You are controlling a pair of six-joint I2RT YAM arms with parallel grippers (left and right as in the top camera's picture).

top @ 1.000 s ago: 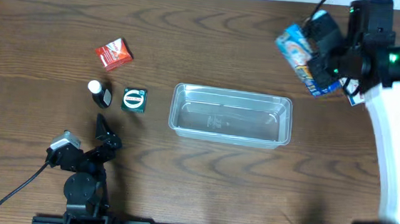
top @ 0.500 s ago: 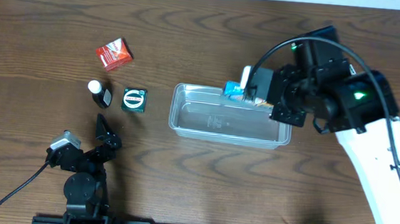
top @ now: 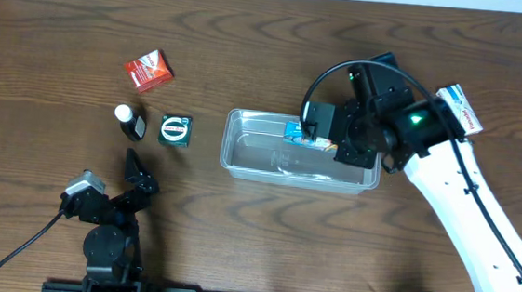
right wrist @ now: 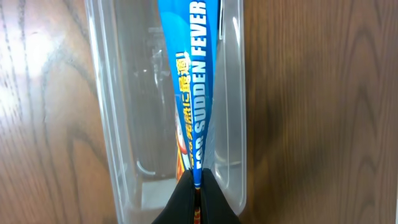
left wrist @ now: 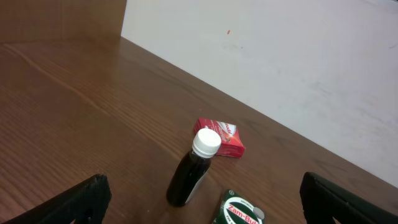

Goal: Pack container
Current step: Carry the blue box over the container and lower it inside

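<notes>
Right claw (right wrist: 198, 182) pinching a blue sachet (right wrist: 189, 81) by its edge, over the clear container (top: 227, 148).
Container sits mid-worktop (top: 278, 45); left claw (top: 137, 174) spread wide, near a white-capped dark bottle (left wrist: 189, 174).

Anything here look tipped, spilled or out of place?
Nothing stands out. The bottle stands upright, the red box and green box lie flat, and the right gripper holds a blue packet edge-on over the container.

Right tool (right wrist: 198, 188) pinched tight, pointing down; left tool (top: 137, 173) spread wide.
</notes>
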